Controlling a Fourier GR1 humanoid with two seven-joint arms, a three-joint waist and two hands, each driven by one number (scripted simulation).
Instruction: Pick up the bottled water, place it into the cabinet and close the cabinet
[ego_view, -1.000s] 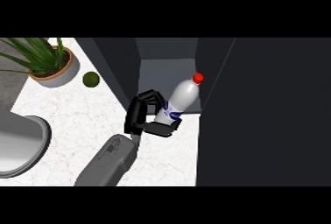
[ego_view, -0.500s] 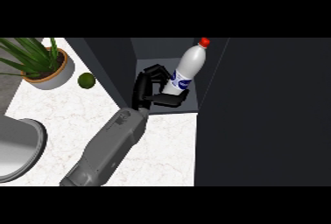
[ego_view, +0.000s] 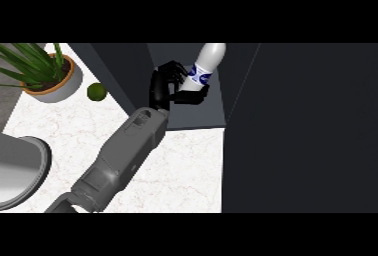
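The left hand (ego_view: 171, 90) is curled around a water bottle (ego_view: 203, 70), holding it inside the open cabinet (ego_view: 196, 117). The bottle tilts; released this way, it may topple out.

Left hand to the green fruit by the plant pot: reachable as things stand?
Probably not yet. The left hand is curled round the bottle inside the cabinet, whose side wall stands between it and the green fruit.
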